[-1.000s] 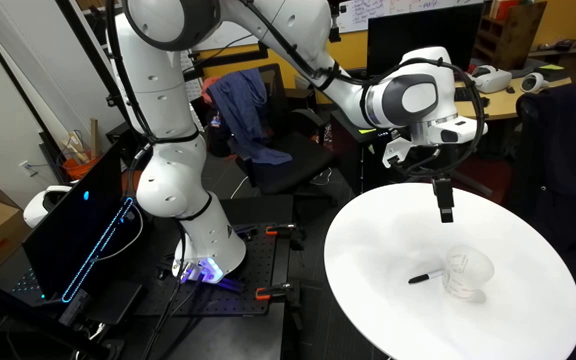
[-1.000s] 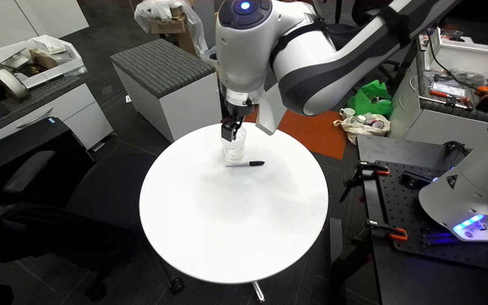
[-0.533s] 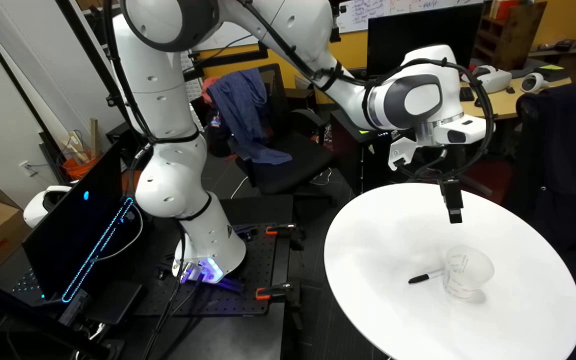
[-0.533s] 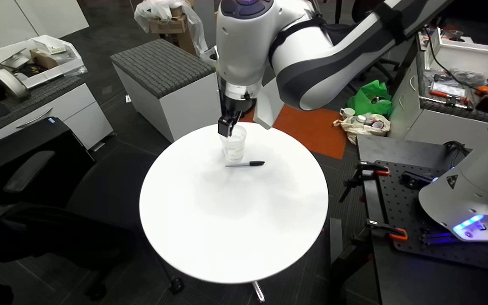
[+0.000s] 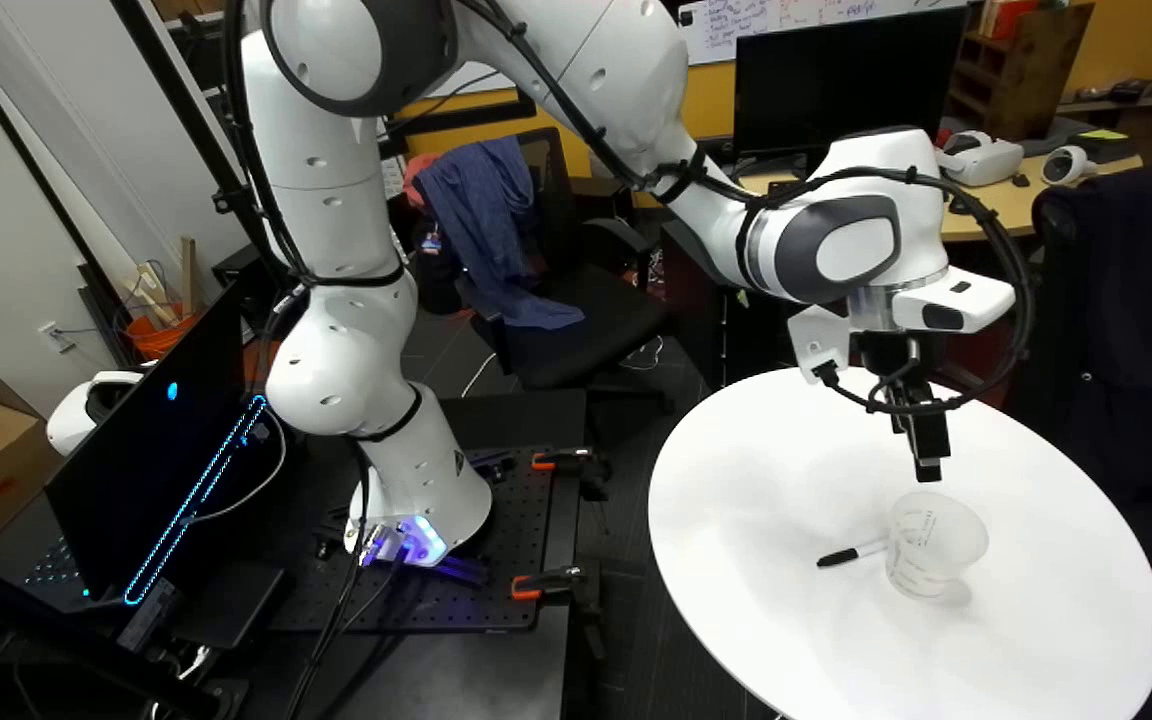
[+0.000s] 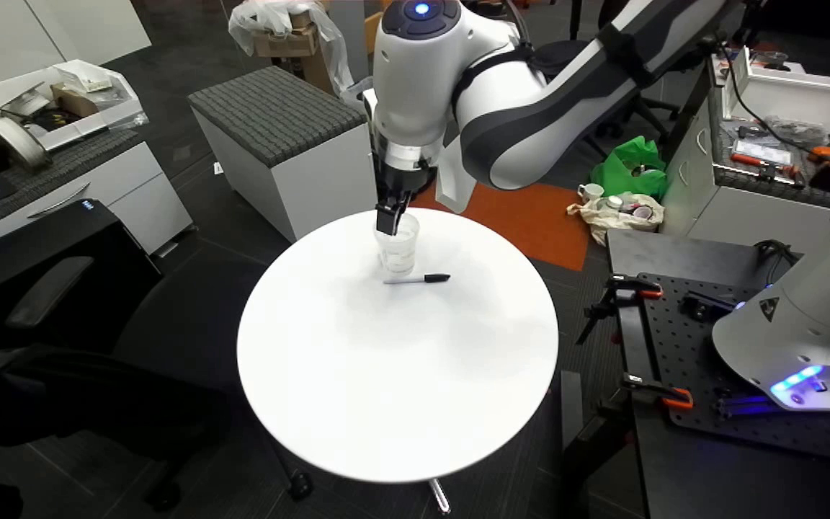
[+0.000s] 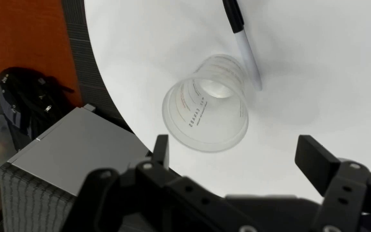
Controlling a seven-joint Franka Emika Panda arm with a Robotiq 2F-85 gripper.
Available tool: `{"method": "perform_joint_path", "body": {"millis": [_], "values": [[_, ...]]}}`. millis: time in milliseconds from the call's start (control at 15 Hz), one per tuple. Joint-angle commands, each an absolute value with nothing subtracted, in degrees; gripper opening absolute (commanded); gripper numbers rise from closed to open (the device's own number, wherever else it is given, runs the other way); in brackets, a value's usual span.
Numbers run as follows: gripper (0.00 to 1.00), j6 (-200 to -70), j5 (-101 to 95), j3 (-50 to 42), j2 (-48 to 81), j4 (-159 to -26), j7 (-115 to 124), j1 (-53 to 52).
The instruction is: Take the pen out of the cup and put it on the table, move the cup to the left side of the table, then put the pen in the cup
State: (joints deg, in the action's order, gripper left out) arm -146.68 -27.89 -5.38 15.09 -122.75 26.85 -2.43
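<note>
The clear cup (image 5: 936, 545) stands upright on the white round table (image 5: 766, 470). It also shows in an exterior view (image 6: 399, 254) and in the wrist view (image 7: 211, 129), with its open rim facing the camera. The pen (image 5: 851, 553), pale with a black cap, lies flat on the table beside the cup. It also shows in an exterior view (image 6: 418, 279) and in the wrist view (image 7: 248, 54), its pale end close to the cup's base. My gripper (image 7: 233, 151) is open and empty, fingers wide apart. In an exterior view the gripper (image 5: 927, 468) is above the cup's rim, apart from it.
The table's edge is close to the cup in the wrist view. A cabinet with a grey textured top (image 6: 278, 115) stands beyond that edge. A dark chair (image 5: 1116, 350) stands beside the table. Clamps (image 5: 561, 585) hold the robot's base plate on its black bench.
My gripper has moved rightward and then down toward the cup in an exterior view. The cup and the pen have not moved. The gripper stays clear of both.
</note>
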Motion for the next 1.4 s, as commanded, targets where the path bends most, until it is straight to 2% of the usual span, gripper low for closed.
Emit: {"method": "perform_joint_path", "body": {"millis": [0,1333], "values": [[1.0,-148.0,-24.1,-5.7,18.0,-120.9,20.1,-1.6],[1.0,-147.0,-16.5,-4.5,30.5,-111.6,-2.1,1.1]]}}
